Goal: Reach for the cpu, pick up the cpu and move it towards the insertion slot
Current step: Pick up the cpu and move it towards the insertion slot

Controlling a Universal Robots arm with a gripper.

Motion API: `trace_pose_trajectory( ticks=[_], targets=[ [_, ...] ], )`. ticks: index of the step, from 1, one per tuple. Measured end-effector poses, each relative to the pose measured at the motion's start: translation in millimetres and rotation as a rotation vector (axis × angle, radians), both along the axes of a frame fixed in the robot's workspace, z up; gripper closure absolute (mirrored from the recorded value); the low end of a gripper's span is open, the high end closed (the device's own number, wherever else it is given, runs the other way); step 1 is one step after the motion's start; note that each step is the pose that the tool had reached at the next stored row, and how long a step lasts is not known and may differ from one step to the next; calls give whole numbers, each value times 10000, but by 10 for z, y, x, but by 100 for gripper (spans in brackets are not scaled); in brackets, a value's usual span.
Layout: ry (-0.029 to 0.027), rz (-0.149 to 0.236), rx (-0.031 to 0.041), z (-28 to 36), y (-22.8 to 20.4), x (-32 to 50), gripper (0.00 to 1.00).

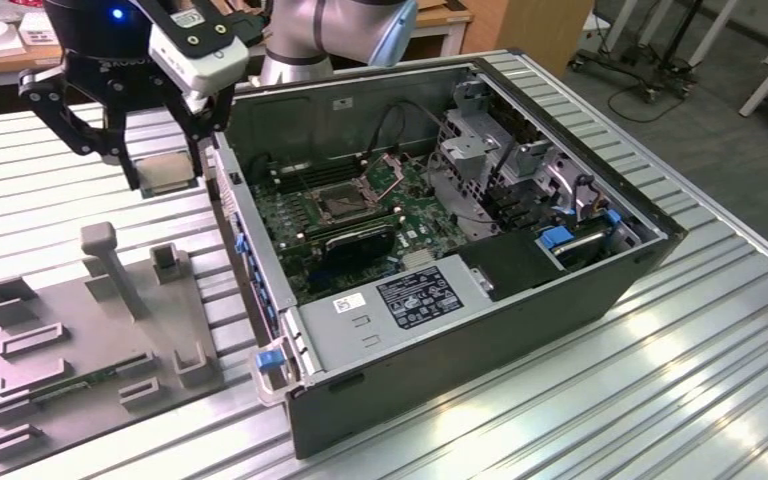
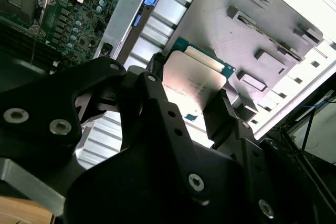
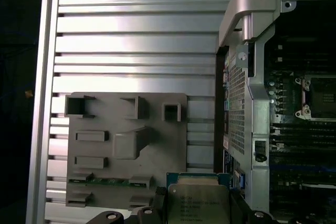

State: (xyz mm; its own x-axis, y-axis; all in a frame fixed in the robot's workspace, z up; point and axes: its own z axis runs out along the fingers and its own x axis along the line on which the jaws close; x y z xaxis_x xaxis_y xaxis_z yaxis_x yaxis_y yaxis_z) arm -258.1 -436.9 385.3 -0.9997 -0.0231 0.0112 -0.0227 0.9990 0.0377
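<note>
Black gripper [image 2: 190, 97] links loom closest in the second wrist view, clenched on the cpu [image 2: 195, 80], which is held off the slatted table [image 1: 64, 210] beside the open computer case [image 1: 491, 330], near the grey tray [image 1: 71, 320]; the insertion slot [image 1: 337, 203] sits apart, inside on the green motherboard [image 1: 411, 215]

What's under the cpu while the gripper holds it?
The gripper holds the cpu in the air over the slatted metal table, at the edge of the grey tray beside the computer case. The patch straight beneath is covered by the chip.
</note>
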Motion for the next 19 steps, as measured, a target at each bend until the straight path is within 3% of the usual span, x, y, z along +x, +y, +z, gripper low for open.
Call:
trace_pose_trajectory(
  ticks=[19],
  targets=[
    [4, 0, 0, -1, 0, 235, 45]
  ],
)
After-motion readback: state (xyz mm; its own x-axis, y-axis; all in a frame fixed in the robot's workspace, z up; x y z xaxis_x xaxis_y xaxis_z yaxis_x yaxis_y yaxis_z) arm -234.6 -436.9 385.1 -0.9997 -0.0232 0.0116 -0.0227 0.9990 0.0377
